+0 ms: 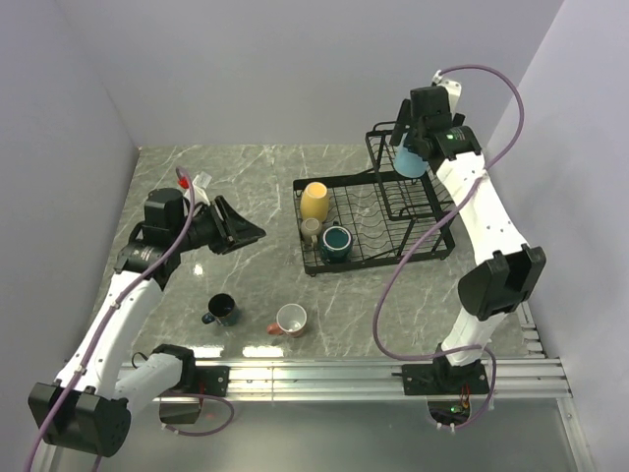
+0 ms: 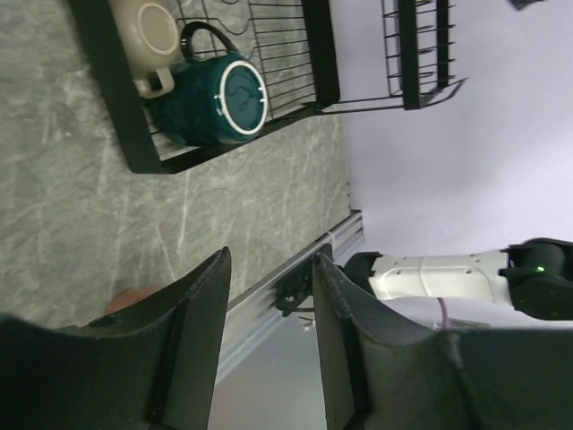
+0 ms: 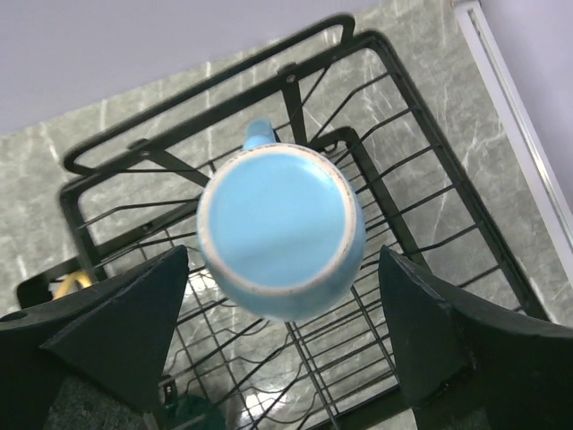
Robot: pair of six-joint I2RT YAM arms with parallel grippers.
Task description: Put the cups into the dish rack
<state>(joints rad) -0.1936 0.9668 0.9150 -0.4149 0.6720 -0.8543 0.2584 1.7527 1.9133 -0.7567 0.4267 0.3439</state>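
A light blue cup (image 3: 282,228) rests upside down on the upper basket (image 3: 421,179) of the black wire dish rack (image 1: 432,241). My right gripper (image 3: 283,253) hangs open over it, a finger on each side with a gap to the cup (image 1: 410,162). In the lower tray sit a yellow cup (image 1: 314,201), a small tan cup (image 1: 311,229) and a dark green cup (image 2: 219,103). On the table stand a navy cup (image 1: 220,310) and a pink cup (image 1: 291,320). My left gripper (image 1: 254,234) is open and empty above the table, left of the rack.
The metal rail (image 1: 373,372) that carries both arm bases runs along the table's near edge. Grey walls close in the left, back and right sides. The right arm's white links (image 1: 482,211) rise beside the rack's right end.
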